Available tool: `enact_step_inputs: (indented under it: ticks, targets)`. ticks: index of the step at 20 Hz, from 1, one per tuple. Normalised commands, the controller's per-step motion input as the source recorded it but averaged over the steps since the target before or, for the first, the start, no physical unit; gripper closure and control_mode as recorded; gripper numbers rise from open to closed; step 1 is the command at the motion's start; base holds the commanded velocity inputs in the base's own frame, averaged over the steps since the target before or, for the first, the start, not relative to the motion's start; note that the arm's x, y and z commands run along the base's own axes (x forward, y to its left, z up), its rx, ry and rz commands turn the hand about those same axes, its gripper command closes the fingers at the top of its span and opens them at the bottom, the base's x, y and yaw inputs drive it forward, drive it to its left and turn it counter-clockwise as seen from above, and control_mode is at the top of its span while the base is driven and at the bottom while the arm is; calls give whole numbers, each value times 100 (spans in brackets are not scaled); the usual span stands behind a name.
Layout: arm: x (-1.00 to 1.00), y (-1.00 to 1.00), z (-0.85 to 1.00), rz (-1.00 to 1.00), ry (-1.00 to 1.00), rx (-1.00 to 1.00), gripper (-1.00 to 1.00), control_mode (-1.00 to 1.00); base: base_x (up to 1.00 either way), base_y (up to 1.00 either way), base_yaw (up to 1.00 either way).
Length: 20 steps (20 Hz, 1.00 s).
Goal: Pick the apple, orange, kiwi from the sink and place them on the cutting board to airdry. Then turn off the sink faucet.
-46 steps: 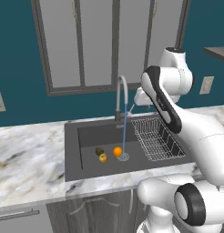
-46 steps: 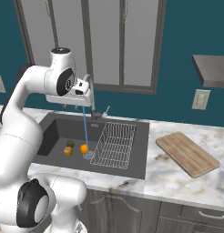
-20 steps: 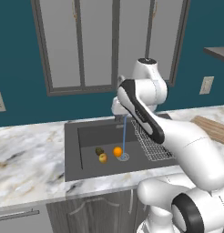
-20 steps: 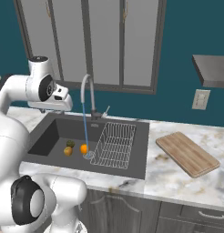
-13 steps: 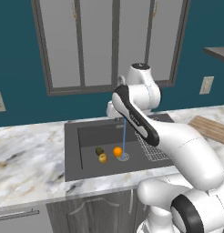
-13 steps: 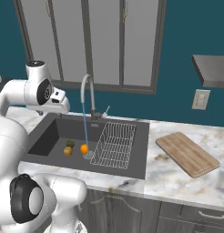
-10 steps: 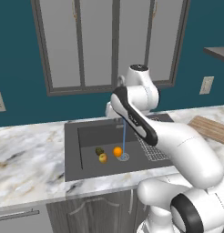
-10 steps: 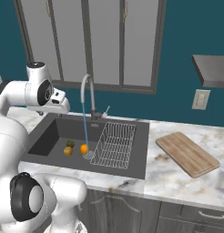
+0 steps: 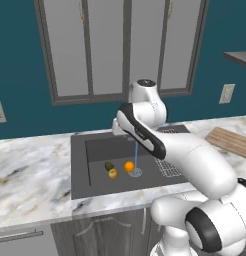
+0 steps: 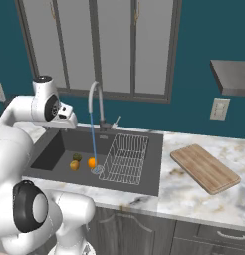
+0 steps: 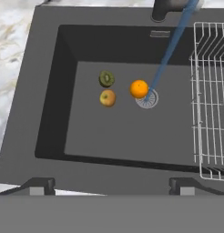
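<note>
- The apple (image 11: 107, 98), the orange (image 11: 139, 88) and the kiwi (image 11: 106, 78) lie close together on the floor of the sink (image 11: 50, 113), near the drain.
- The cutting board (image 10: 205, 168) lies on the counter, well apart.
- Water runs from the sink faucet (image 10: 97, 105).
- The gripper (image 11: 109, 185) hangs above the sink, fingers spread wide, holding nothing.

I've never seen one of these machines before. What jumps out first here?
Probably the blue stream of water running from the sink faucet into the dark sink. Beside the drain lie the orange, the apple and the kiwi, close together. On the counter to the right lies the cutting board.
</note>
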Motion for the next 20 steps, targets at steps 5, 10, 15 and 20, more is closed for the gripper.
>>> enact_step_inputs:
  ticks: [5,10,15,20]
  targets:
    - [14,2,-33,0,0,0,-100,-100,0,0,0]
    - [16,7,-31,0,0,0,-100,-100,0,0,0]
    - [15,9,-31,0,0,0,-100,-100,0,0,0]
    - [15,10,-34,0,0,0,-100,-100,0,0,0]
